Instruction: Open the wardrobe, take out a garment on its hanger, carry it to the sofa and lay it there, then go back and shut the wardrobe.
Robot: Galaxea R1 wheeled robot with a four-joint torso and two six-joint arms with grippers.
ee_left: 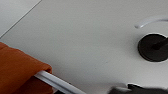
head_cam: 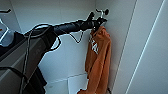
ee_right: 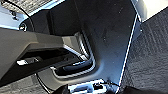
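I am looking into the open wardrobe (head_cam: 62, 17). The orange garment (head_cam: 98, 57) hangs at its right side on a thin white hanger (ee_left: 53, 81), whose hook (head_cam: 100, 11) curves over a black round fitting (head_cam: 106, 11). My left arm comes in from the left, and its gripper (head_cam: 98, 22) is at the hanger's neck, just under the hook and above the garment's collar. In the left wrist view the orange garment (ee_left: 20, 72) is very close, with the hook (ee_left: 150, 22) and the fitting (ee_left: 152, 47) against the white wall. The sofa is out of view.
The wardrobe's white side wall and door (head_cam: 147, 50) stand close on the right. A black garment (head_cam: 15, 41) on another hanger (head_cam: 3, 28) hangs at the left. The right wrist view looks at my own dark base (ee_right: 107, 32) and grey carpet (ee_right: 150, 57).
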